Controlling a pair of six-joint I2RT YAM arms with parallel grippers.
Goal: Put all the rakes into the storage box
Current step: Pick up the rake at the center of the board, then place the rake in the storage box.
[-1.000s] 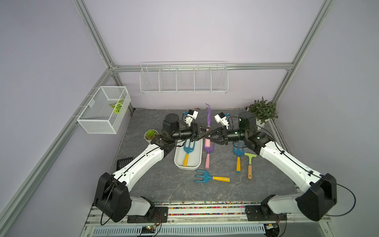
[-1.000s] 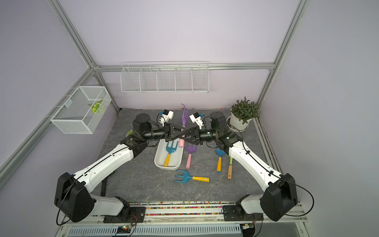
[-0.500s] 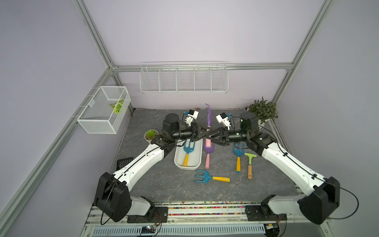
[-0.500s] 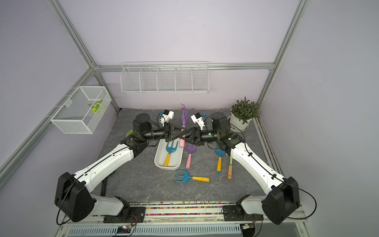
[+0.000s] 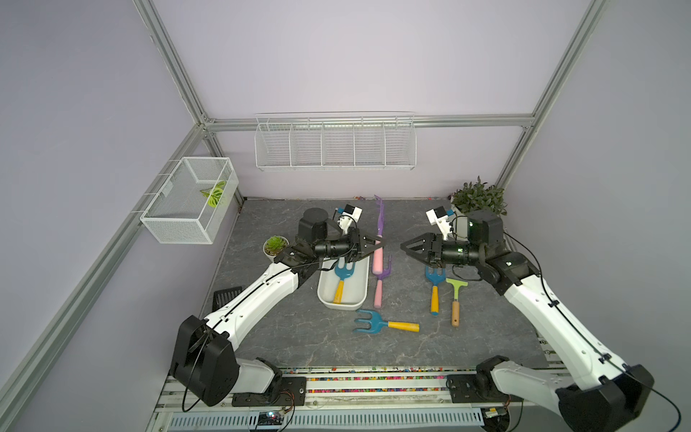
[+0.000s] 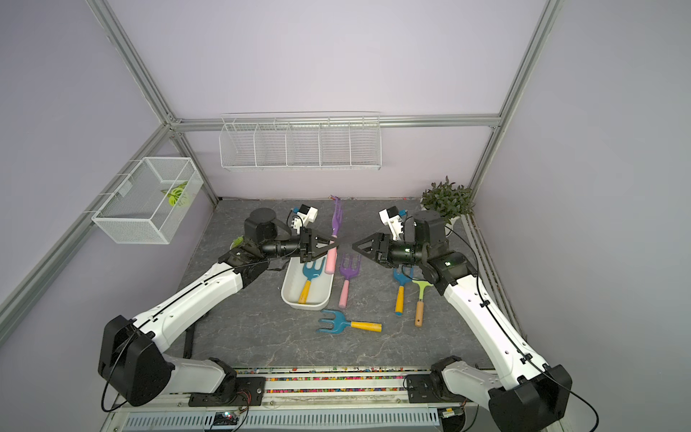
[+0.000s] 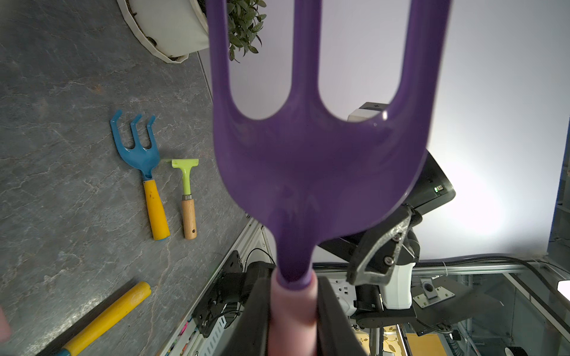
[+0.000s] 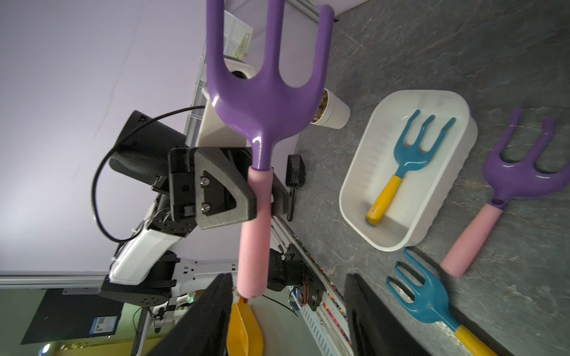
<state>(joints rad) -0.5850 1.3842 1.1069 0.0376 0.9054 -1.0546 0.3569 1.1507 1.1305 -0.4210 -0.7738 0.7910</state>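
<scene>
Left pincer [image 5: 379, 245]: clamped on the held rake, with its fingers [image 8: 243, 197] pressed on the top of the pink handle just under the purple neck. It hangs in the air above the worktop [image 5: 299, 336].
Right pincer [image 5: 405, 247]: fingers [image 8: 367, 311] spread wide with nothing between them. Its tips face the left pincer's tips, near them but apart.
Held rake [image 5: 380, 218]: one. It lies about level across the left pincer's fingers, tines toward the back wall and handle end toward the robot's bases. It is clear of the worktop and not in the storage box.
Storage box [image 5: 342, 306]: one. It sits on the worktop below the left pincer, with its far end hidden under that pincer's wrist.
Purple rakes: two, the held rake and the second purple rake [image 5: 382, 280]. The second lies on the worktop below the gap between the two pincers, just beside the storage box and outside it.
Blue rakes: three, all yellow-handled.
- The boxed blue rake [image 5: 342, 278] lies inside the storage box, under the left pincer.
- The right blue rake [image 5: 434, 288] lies on the worktop under the right pincer.
- The front blue rake [image 5: 385, 324] is nearer the bases than both pincers.

Green tool [image 5: 455, 295]: one, with a wooden handle, just beside the right blue rake.
Potted plants: two. The large plant [image 5: 478, 198] stands behind the right pincer's wrist, and the small plant [image 5: 276, 247] is beside the left arm.
Wall holders: one wire basket [image 5: 187, 202] and one wire rack [image 5: 334, 149], both well apart from the pincers.
</scene>
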